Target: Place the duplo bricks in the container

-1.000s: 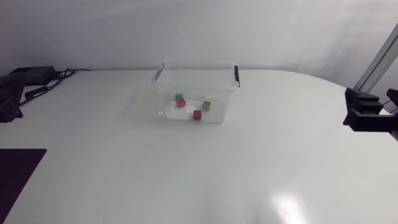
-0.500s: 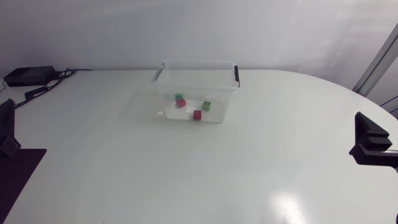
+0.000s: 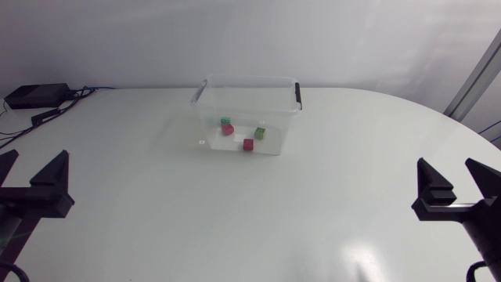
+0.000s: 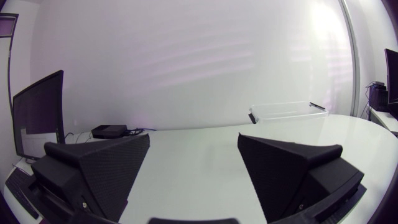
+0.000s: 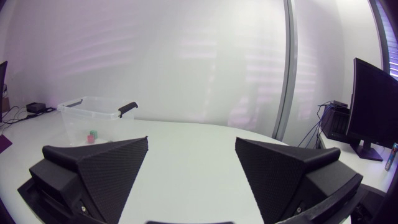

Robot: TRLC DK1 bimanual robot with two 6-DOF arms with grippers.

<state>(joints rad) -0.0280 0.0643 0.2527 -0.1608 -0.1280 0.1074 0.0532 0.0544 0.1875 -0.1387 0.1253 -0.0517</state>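
A: Where do our grippers stand?

B: Our left gripper (image 3: 33,163) hangs over the near left part of the table (image 3: 156,223), its 2 fingers spread wide with nothing between them. Our right gripper (image 3: 446,166) is at the near right, likewise spread and holding nothing.

A: And the bricks?

B: We count 4, all on the floor of the clear container (image 3: 205,117), which stands toward the table's far side, well apart from both grippers. The teal brick (image 3: 225,121) lies just beside the first red brick (image 3: 228,129). The green brick (image 3: 260,133) is toward our right arm's side, and the second red brick (image 3: 248,145) is nearest us.

A: Do our wrist views agree?

B: Yes. Each shows the container far ahead of its parted fingers. Only the right wrist view lets us make out small bricks inside.
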